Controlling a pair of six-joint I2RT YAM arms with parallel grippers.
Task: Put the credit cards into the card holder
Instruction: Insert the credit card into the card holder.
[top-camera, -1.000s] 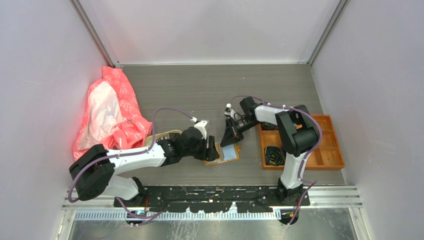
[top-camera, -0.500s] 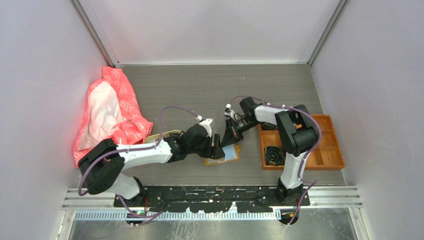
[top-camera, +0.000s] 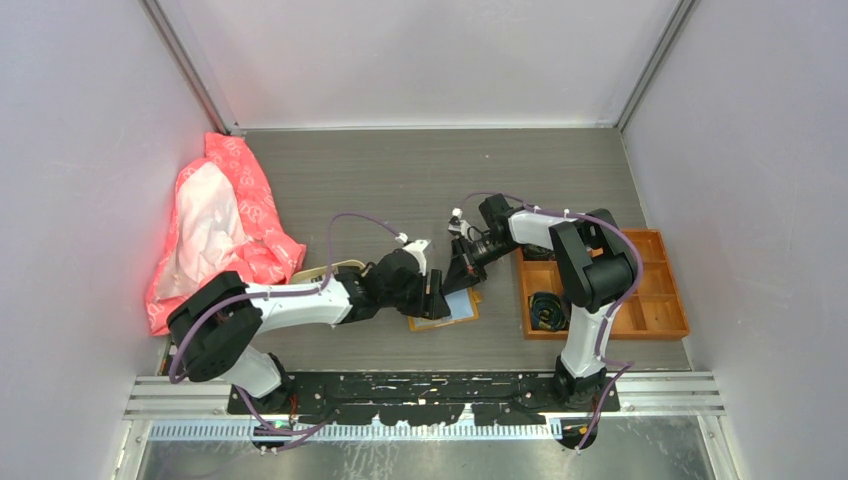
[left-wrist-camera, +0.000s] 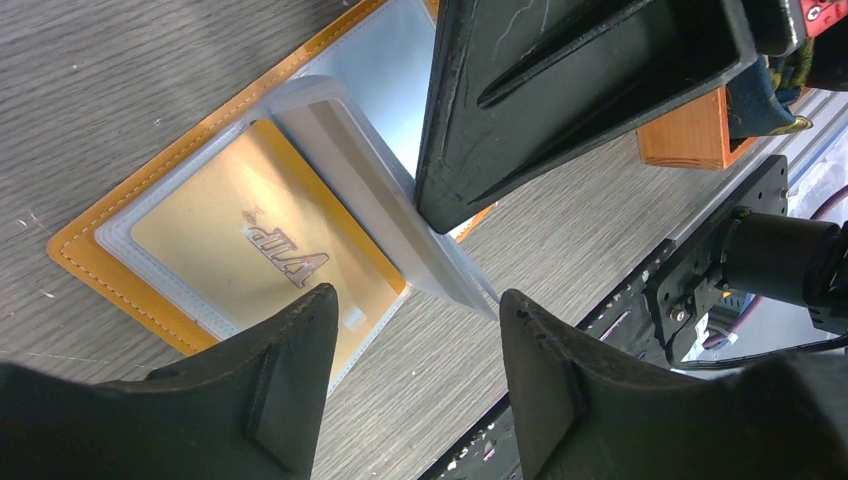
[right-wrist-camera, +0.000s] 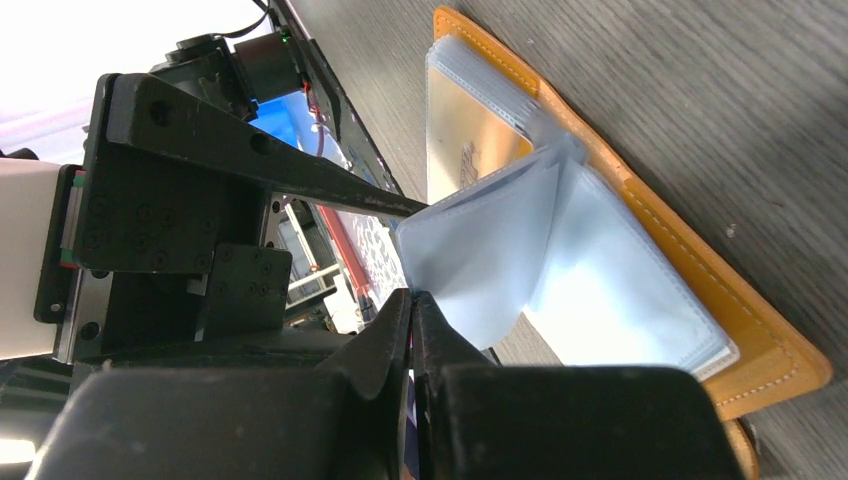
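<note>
Right tool (right-wrist-camera: 412, 300) pinched on a clear sleeve (right-wrist-camera: 490, 260) of the card holder (right-wrist-camera: 700, 290) lying open on the worktop (left-wrist-camera: 150, 80), left tool (left-wrist-camera: 415, 300) spread just above; that slick sleeve could slip and flop shut.

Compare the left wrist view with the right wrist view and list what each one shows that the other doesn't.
Left wrist only: the gold card face-on, reading VIP; a corner of the orange box; the left gripper standing open. Right wrist only: the white part of the left arm. Both: the right gripper pinching the lifted clear sleeve at its edge; the open card holder on the table, gold card inside, sleeve raised.
</note>
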